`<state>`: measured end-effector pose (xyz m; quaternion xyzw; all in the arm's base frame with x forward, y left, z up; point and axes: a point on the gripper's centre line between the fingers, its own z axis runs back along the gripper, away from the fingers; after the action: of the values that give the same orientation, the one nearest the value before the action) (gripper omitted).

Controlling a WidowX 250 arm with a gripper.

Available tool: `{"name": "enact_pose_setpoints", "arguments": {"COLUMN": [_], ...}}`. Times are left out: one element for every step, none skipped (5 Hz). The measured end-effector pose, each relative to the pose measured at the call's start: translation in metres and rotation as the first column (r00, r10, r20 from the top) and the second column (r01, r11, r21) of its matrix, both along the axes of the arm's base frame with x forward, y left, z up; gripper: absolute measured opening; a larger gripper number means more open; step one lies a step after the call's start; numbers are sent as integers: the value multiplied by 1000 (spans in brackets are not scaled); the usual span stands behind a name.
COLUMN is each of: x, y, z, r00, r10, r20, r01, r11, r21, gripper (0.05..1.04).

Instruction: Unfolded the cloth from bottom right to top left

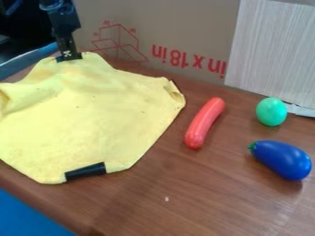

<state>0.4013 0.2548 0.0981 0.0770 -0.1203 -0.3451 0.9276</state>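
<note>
Near the upper left of the camera view, the black tool [69, 57] hangs down at the far edge of the yellow cloth [80, 115], its lower end meeting the fabric. How far open it is, I cannot tell, nor whether the cloth is gripped or only touched. Just beside that spot, the far edge rises in a small rounded peak, with soft wrinkles running below it.

The cloth lies mostly spread over the left part of the brown tabletop [215, 198], reaching the left border of the view. Its middle is fairly smooth, with a few small dark specks. The right corner curls up into a little fold, and the left side is bunched into a raised fold. A black strip [85, 171] sits on the near edge.

To the right of the cloth and apart from it, a red sausage [205, 123] lies aslant, its upper end leaning rightward. Farther right are a green egg [271, 111] and, nearer the camera, a blue eggplant [282, 160] whose green stem end points to the upper left. Behind them stand a cardboard sheet [203, 27] with red markings and a pale, streaked panel [274, 50].
</note>
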Motion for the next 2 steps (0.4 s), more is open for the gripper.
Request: {"name": "enact_pose_setpoints", "arguments": {"x": [5,10], "y": [7,10], "z": [12,6], "r00": [999,998], "r10": [-13,-33], "r20": [51,44], "r01": [13,33], "r11": [1000,999], "r21": [4,-11], "gripper": [52,51]}}
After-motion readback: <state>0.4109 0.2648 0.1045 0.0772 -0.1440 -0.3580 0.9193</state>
